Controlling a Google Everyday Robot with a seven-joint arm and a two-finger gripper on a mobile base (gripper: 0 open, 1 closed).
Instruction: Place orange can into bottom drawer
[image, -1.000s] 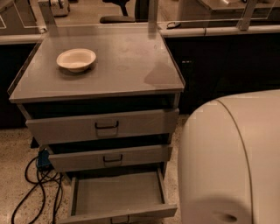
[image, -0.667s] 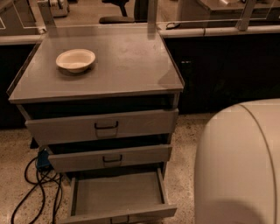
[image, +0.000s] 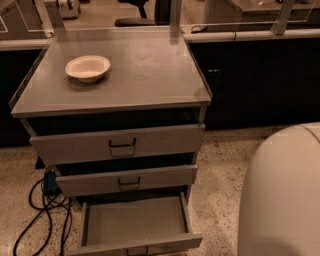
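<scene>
The bottom drawer (image: 134, 220) of the grey cabinet is pulled out and its shallow tray shows no object inside. The two upper drawers (image: 120, 142) are slightly ajar. The orange can is out of view. My gripper is out of view; only a large white rounded part of the robot (image: 282, 195) fills the lower right corner.
A white bowl (image: 87, 67) sits on the cabinet top (image: 140, 75) at the left. Black cables and a blue plug (image: 47, 195) lie on the speckled floor left of the cabinet. A dark counter front stands behind at the right.
The white robot part has moved right and lower in the view, uncovering more floor beside the cabinet. The drawers and bowl have not moved.
</scene>
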